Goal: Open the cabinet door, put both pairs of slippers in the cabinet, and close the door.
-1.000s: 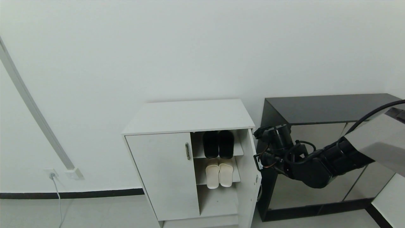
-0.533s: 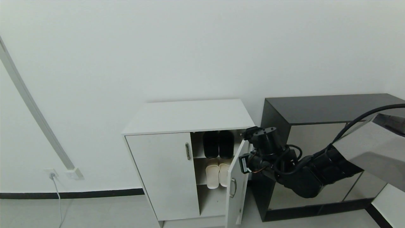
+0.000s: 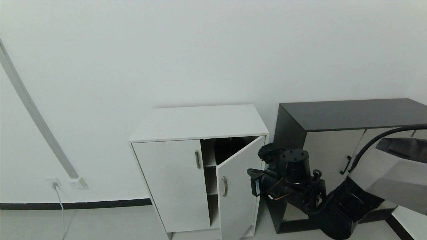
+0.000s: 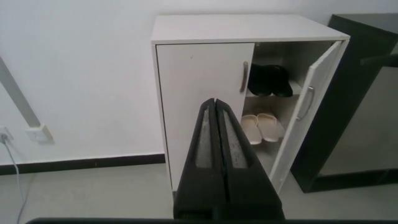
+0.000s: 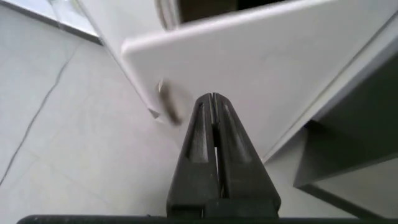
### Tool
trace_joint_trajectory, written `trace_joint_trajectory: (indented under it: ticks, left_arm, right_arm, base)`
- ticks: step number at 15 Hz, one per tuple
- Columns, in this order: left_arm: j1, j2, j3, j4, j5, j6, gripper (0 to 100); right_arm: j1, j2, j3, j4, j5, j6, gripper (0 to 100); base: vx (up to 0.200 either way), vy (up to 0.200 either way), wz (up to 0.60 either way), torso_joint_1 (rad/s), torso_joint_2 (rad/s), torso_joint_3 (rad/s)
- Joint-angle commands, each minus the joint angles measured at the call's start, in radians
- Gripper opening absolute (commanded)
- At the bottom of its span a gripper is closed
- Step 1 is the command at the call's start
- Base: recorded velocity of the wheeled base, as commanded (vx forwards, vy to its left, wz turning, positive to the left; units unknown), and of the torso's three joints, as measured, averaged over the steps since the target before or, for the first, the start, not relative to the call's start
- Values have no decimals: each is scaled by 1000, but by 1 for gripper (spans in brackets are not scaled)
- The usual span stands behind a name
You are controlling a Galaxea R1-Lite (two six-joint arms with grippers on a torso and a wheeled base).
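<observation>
Head view showed the cabinet door half shut, black slippers and white slippers on shelves inside; the right arm, jaws pressed together, would best push flat near the handle.

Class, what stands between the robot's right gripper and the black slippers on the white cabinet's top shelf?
The white right-hand door, ajar, stands between right gripper and black slippers; head view shows it.
</observation>
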Motion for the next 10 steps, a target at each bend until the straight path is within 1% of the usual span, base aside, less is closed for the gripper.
trace_joint_trajectory:
  ticks: [1, 7, 10]
  left_arm:
    - [-1, 0, 0, 0, -1, 2, 0]
    - [0, 0, 0, 0, -1, 2, 0]
    - [0, 0, 0, 0, -1, 0, 0]
  right_arm:
    - [23, 26, 71, -42, 8, -1, 0]
    - [45, 78, 69, -60, 14, -3, 0]
    - [42, 106, 22, -62, 12, -3, 0]
  base:
    - [200, 0, 0, -12, -2, 7]
    - [200, 0, 0, 5, 2, 4]
    - [0, 0, 0, 0, 0, 0]
